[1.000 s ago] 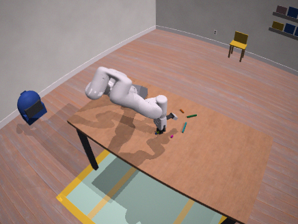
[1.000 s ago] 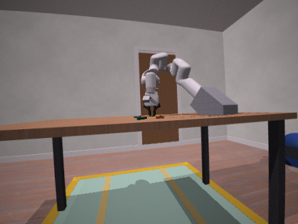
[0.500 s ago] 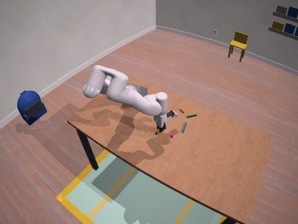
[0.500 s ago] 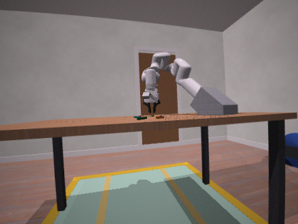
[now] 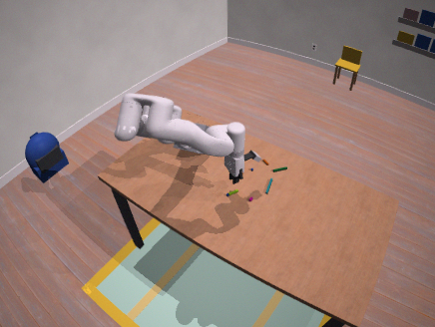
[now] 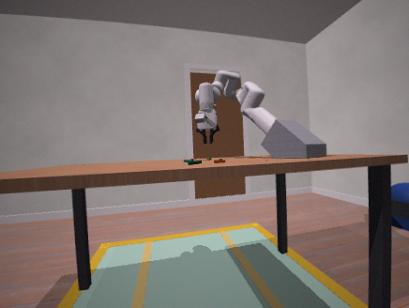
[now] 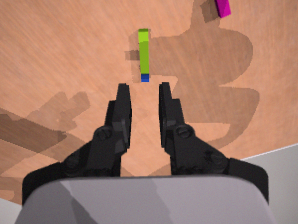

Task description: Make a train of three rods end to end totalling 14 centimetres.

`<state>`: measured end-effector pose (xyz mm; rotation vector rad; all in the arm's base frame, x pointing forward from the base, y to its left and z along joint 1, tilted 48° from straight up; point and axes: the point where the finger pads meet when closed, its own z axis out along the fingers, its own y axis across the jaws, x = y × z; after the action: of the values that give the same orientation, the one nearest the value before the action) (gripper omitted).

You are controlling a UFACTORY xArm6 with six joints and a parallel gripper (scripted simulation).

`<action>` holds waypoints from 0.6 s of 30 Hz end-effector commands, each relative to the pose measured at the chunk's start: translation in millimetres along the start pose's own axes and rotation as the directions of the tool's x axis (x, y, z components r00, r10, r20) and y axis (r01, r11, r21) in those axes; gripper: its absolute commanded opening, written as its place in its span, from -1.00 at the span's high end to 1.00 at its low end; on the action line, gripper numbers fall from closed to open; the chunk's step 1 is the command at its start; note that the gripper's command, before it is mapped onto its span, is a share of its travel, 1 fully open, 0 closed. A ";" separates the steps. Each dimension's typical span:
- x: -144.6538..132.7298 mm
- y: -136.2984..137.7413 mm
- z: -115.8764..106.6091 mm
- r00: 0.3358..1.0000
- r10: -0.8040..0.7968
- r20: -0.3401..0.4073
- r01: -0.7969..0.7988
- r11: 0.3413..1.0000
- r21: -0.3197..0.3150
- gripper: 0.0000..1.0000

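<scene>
I judge the slim lime rod and stubby blue rod joined, pincer apart, empty; long green rod near bench's far edge remains.

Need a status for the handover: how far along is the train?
Looks done: lime rod and blue rod lie end to end. In hand: nothing; the tool is open above the table. Left: likely the green rod, lying apart, to reach fourteen.
</scene>
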<state>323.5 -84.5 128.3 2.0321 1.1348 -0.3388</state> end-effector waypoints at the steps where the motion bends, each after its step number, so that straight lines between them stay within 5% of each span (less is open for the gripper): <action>1: -0.5 0.4 -5.5 1.000 0.001 0.001 -0.001 1.000 -0.001 0.51; 3: -0.5 0.4 -5.8 1.000 0.001 0.001 -0.001 1.000 -0.001 0.51; 4: -0.5 0.4 -5.8 1.000 0.001 0.001 -0.001 1.000 -0.001 -1.00; 18: -0.5 0.4 -5.8 1.000 0.001 0.001 -0.001 1.000 -0.001 -1.00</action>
<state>321.9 -81.3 132.1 2.0315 1.1329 -0.3429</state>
